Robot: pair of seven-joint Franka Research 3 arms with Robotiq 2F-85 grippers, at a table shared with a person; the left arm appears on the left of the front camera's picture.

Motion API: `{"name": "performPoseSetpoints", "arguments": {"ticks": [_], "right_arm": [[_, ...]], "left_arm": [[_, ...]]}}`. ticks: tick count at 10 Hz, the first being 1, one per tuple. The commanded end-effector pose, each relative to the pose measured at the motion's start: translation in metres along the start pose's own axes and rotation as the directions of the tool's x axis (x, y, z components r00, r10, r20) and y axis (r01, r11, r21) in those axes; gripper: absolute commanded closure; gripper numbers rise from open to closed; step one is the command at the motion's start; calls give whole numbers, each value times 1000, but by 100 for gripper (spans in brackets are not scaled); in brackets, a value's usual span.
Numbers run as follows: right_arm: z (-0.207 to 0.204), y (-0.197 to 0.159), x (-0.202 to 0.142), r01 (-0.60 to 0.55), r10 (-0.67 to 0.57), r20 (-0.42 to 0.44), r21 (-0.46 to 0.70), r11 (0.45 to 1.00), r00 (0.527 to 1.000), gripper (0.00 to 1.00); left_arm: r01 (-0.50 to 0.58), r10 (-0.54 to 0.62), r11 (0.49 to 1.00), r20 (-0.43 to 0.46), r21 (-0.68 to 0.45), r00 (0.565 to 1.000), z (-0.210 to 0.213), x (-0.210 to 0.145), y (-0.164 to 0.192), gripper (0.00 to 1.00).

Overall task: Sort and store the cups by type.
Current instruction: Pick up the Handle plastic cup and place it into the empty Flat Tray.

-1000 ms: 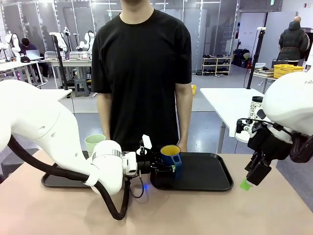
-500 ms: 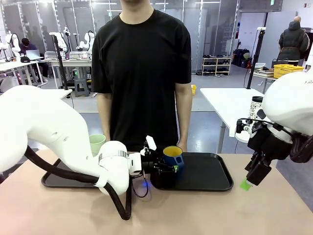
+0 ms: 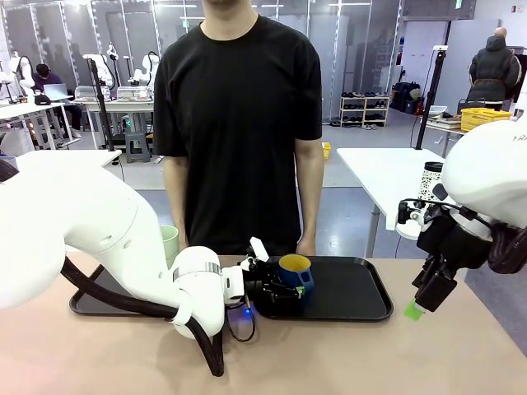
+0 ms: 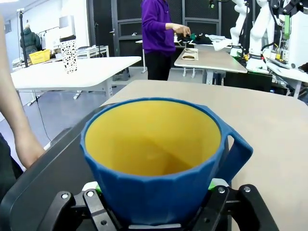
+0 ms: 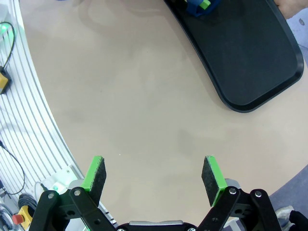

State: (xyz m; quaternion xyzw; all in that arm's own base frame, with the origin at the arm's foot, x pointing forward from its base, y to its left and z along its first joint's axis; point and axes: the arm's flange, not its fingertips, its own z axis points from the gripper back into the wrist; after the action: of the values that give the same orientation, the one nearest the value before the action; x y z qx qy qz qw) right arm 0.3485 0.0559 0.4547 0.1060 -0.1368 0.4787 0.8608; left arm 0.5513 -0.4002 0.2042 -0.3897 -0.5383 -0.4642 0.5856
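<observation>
Left gripper [image 3: 290, 287] was clamped on the dark blue mug [image 3: 295, 273], green pads pinching its lower body from both sides. In the left wrist view the mug [image 4: 159, 156] sat between the fingers with the yellow inside facing up and the handle sticking out to picture right. From the front, the mug was over the left end of the right-hand black tray [image 3: 362, 303]; I couldn't tell if its base touched the tray or hung just above it.

The pale green tumbler [image 3: 169, 243] stood upright on the other black tray [image 3: 90, 303] on the left, mostly hidden behind the left arm, well apart from the mug.

Right gripper [image 3: 420, 300] hung over the right end of the table [image 3: 370, 354], away from both trays. In the right wrist view its jaws were spread wide with nothing between the green pads [image 5: 94, 178], only bare tabletop [image 5: 144, 96] below. Same view caught the tray [image 5: 250, 53] at the top, with a bit of the blue mug [image 5: 197, 6] at the frame edge.

The person [image 3: 239, 107] in a black T-shirt stood at the far side, one hand [image 3: 307, 246] down at the tray's far rim. That hand and forearm [image 4: 21, 139] showed at the left edge of the left wrist view, beside the tray. A white black-speckled tumbler [image 4: 69, 43] stood on another table behind.
</observation>
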Motion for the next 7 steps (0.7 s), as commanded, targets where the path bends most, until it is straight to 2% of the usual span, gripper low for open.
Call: {"name": "performPoseSetpoints", "arguments": {"ticks": [1, 2, 5, 7], "right_arm": [[-2, 1, -1, 9, -9, 3, -9, 1000, 1000, 0], [-2, 1, -1, 9, -9, 3, -9, 1000, 1000, 0], [-2, 1, -1, 9, -9, 3, -9, 1000, 1000, 0], [-2, 1, -1, 9, -9, 3, -9, 1000, 1000, 0]], "left_arm": [[31, -30, 999, -22, 29, 999, -1, -21, -9, 28], [27, -26, 999, -29, 34, 999, -1, -20, -8, 28], [31, -28, 998, -54, 49, 998, 2, -18, -10, 0], [60, -55, 996, -73, 73, 996, 9, -17, -14, 0]]}}
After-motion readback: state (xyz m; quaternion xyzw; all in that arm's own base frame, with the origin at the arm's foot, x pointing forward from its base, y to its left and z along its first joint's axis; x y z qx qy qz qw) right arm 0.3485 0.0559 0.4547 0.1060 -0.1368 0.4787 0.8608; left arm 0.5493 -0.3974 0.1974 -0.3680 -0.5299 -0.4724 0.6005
